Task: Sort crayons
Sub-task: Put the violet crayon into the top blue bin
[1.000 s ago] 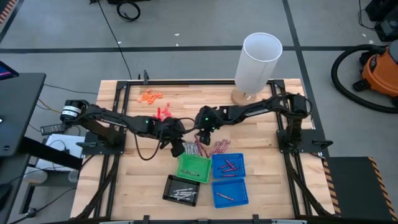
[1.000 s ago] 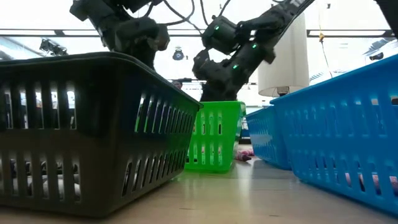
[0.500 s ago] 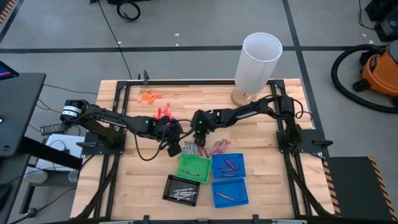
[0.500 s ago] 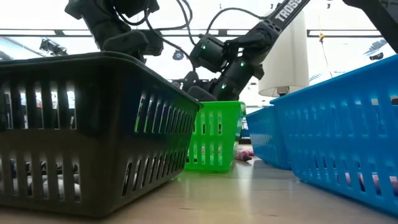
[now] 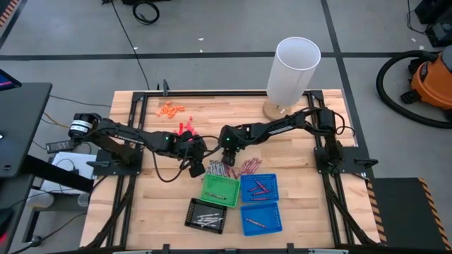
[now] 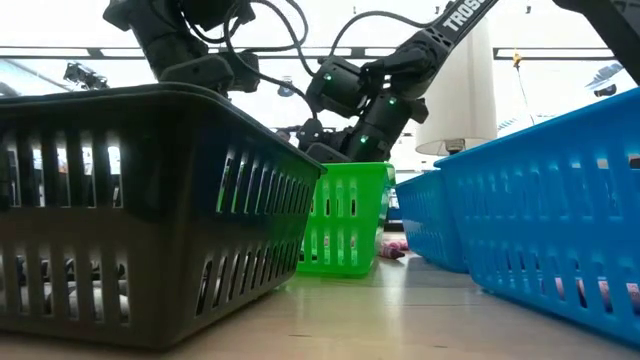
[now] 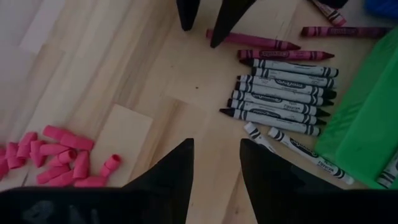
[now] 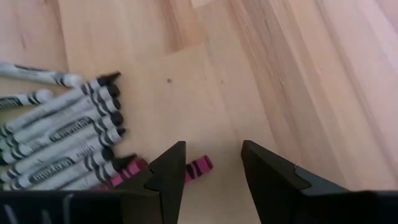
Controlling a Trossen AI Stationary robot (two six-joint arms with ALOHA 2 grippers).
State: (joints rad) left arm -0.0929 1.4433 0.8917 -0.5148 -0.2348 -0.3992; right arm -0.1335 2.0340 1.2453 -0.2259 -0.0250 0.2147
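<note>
A pile of crayons [image 5: 227,168] lies on the table behind the trays: several grey-silver ones [image 7: 283,93] side by side and maroon ones [image 7: 255,40] beside them. My right gripper [image 8: 213,163] is open, low over the pile. Its fingertips stand on either side of one maroon crayon's end [image 8: 199,167]; I cannot tell whether they touch it. It also shows in the high view [image 5: 227,155]. My left gripper [image 7: 216,163] is open and empty just left of the pile, and shows in the high view [image 5: 198,167].
A green tray [image 5: 220,189], a black tray [image 5: 206,214] with grey crayons and two blue trays [image 5: 260,188] [image 5: 261,219] with maroon crayons stand near the front. Pink bits [image 7: 59,155] and orange bits [image 5: 169,109] lie at the far left. A white cylinder [image 5: 293,70] stands at the far edge.
My right gripper has gone down, low over the crayon pile, and is still moving. The crayons have not moved.
</note>
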